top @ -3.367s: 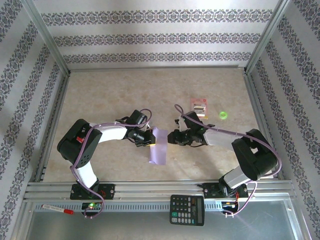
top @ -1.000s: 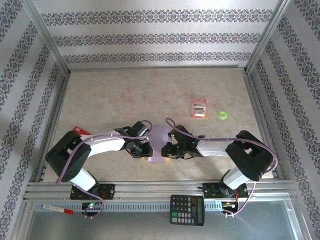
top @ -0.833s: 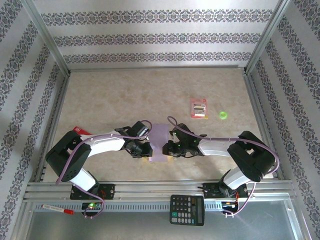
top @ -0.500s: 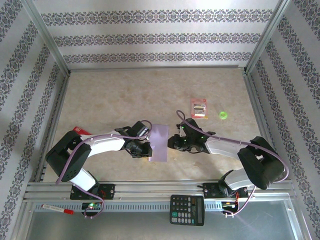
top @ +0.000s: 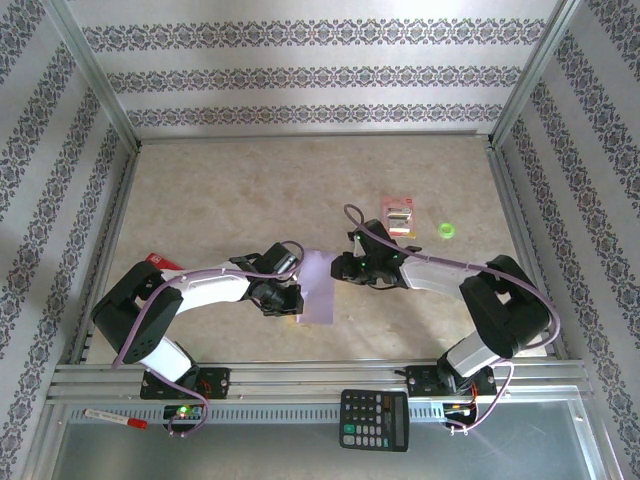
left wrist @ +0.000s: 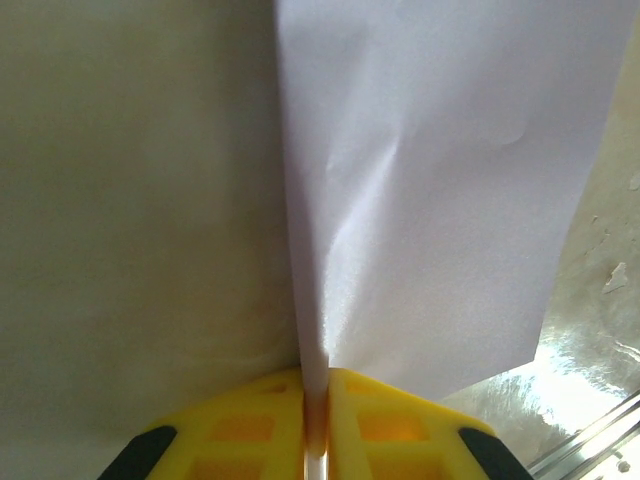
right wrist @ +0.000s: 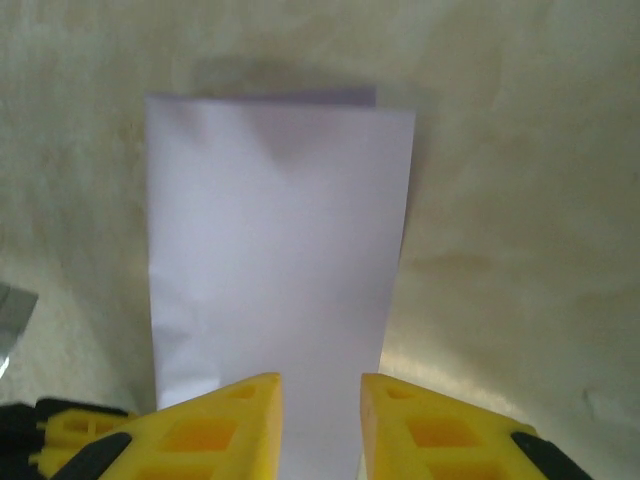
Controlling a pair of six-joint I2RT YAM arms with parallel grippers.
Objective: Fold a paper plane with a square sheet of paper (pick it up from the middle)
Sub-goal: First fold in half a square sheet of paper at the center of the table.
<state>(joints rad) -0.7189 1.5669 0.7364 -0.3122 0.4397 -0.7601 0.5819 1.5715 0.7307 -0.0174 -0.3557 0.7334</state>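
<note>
Square sheet of paper (top: 318, 287): plain pale lavender, greyer along its creases.
My left pincer (left wrist: 316, 385): bright yellow fingers, black behind them.
My right pincer (right wrist: 320, 385): the same yellow, black at the outer edges.
My arms (top: 215, 288): white shells, black joints, mauve cables (top: 250, 268).
Bench (top: 250, 190): mottled beige, like pale stone.
Rails (top: 320, 375): silver-grey.
Walls (top: 320, 75): white, with bands of grey-purple floral ornament.
Packet (top: 399, 215): red and white.
Ring (top: 447, 231): bright green.
Calculator (top: 373, 418): black, grey keys, one green.
Pen (top: 115, 417): white, red cap.
Small flat item (top: 160, 262) by my left arm: red.
</note>
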